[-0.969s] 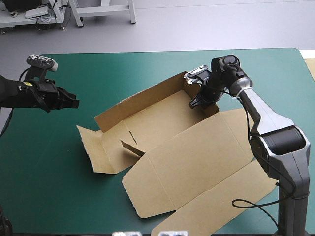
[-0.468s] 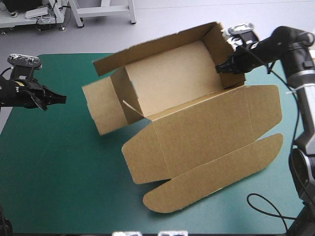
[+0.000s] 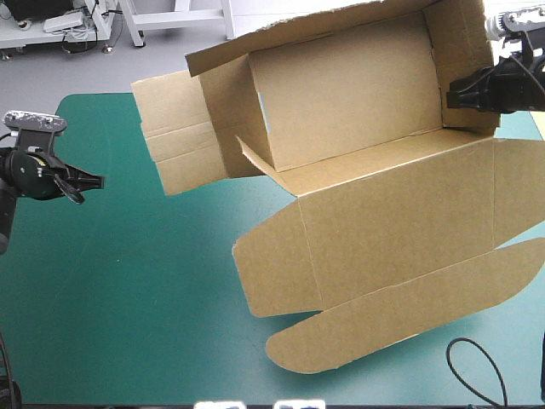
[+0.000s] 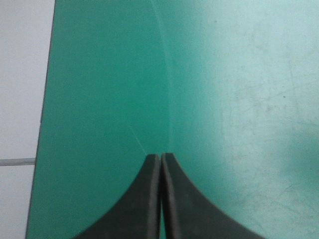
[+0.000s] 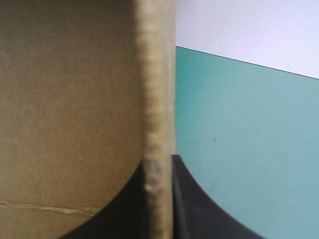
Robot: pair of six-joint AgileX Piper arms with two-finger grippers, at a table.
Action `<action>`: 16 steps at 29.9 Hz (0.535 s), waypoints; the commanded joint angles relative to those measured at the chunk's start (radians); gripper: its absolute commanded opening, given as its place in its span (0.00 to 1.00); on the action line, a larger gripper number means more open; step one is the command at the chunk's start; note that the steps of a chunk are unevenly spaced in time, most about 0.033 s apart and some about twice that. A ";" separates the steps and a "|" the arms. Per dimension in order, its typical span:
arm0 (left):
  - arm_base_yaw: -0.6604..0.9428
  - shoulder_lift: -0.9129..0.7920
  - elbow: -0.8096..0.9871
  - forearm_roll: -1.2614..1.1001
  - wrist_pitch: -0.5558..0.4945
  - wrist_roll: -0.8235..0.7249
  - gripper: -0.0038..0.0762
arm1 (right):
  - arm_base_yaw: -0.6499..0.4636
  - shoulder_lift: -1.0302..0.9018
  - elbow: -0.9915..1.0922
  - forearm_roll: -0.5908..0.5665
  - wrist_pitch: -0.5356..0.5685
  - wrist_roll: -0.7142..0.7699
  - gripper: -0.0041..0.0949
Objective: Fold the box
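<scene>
Box [image 3: 349, 102]: brown corrugated board, matte. The tray part is tipped up over the table's far right, its open side toward the high view. The lid [image 3: 392, 230] slopes down toward the teal-green cover [image 3: 128, 298] and ends in a long flap [image 3: 409, 319] with rounded ends. Creased side flaps hang at the tray's left end. Right gripper [image 3: 453, 92] is clamped on the tray's right end wall, raw fluted edge between its fingers. Left gripper [image 3: 92, 181] is pressed to a point, empty, over smooth cover near the left edge, well apart from the box.

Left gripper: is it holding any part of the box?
No, the left gripper is shut on nothing, above the bare teal-green cover.
</scene>
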 commanded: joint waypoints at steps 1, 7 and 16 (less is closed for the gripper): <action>0.000 -0.024 0.074 -0.083 -0.200 -0.021 0.04 | -0.009 -0.051 0.007 0.122 0.003 -0.017 0.02; 0.000 0.031 0.190 -0.591 -0.335 0.256 0.04 | -0.009 -0.051 0.025 0.164 0.003 -0.023 0.02; 0.000 0.121 0.196 -1.579 -0.045 1.034 0.04 | 0.013 -0.051 0.027 0.158 0.003 -0.027 0.02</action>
